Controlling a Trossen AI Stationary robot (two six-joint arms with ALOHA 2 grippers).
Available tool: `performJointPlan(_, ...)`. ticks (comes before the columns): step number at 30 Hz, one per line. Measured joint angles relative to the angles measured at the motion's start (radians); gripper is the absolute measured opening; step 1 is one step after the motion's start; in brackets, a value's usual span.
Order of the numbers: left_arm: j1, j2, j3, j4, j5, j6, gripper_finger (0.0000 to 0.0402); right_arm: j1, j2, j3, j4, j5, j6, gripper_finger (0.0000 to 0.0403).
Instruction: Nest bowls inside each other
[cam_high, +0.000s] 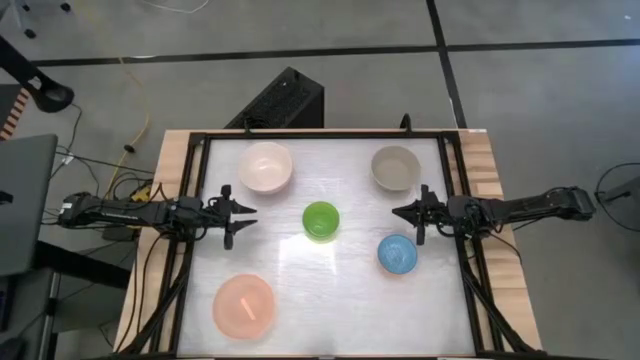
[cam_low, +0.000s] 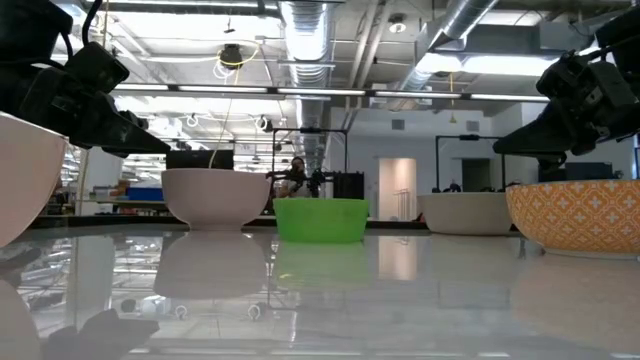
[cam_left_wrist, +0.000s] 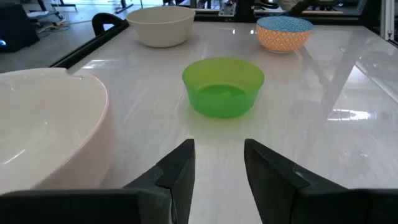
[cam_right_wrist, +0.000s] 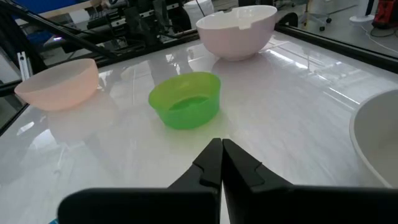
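Observation:
Five bowls stand on their bases, apart from one another, on the white table. The cream-white bowl (cam_high: 265, 167) is at the far left and the grey-beige bowl (cam_high: 395, 167) at the far right. The green bowl (cam_high: 321, 220) sits in the middle. The light blue bowl (cam_high: 397, 254), orange-patterned outside (cam_left_wrist: 283, 32), is right of it. The salmon-pink bowl (cam_high: 243, 306) is near left. My left gripper (cam_high: 243, 216) hovers open left of the green bowl (cam_left_wrist: 222, 87). My right gripper (cam_high: 396, 211) hovers shut right of the green bowl (cam_right_wrist: 185, 99).
A black frame (cam_high: 196, 200) runs along the table's left, right and far edges. Bare table lies between the bowls and across the near right part (cam_high: 350, 310).

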Motion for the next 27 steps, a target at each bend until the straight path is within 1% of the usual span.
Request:
performJointPlan(11,0.0,0.0,0.0,0.0,-0.004,0.006,0.0128,0.0,0.0,0.0,0.0,0.0,-0.001,0.0028)
performJointPlan(14,0.0,0.0,0.0,0.005,-0.028,0.052,0.0128,-0.007,0.0,0.0,0.012,0.003,-0.057,0.0028)
performJointPlan(16,0.0,0.0,0.0,0.012,-0.034,0.062,0.0128,-0.015,0.0,0.0,0.065,0.006,-0.089,0.0028)
performJointPlan(21,0.0,0.0,0.0,0.048,-0.041,-0.105,0.0128,-0.016,0.0,0.0,0.176,0.006,-0.095,0.0028)
performJointPlan(25,0.0,0.0,-0.001,0.135,-0.109,-0.253,0.0128,-0.016,0.0,0.0,0.283,0.006,-0.088,0.0028)
performJointPlan(27,0.0,0.0,-0.001,0.184,-0.148,-0.27,0.0128,-0.023,0.0,0.002,0.339,0.013,-0.086,0.0028)
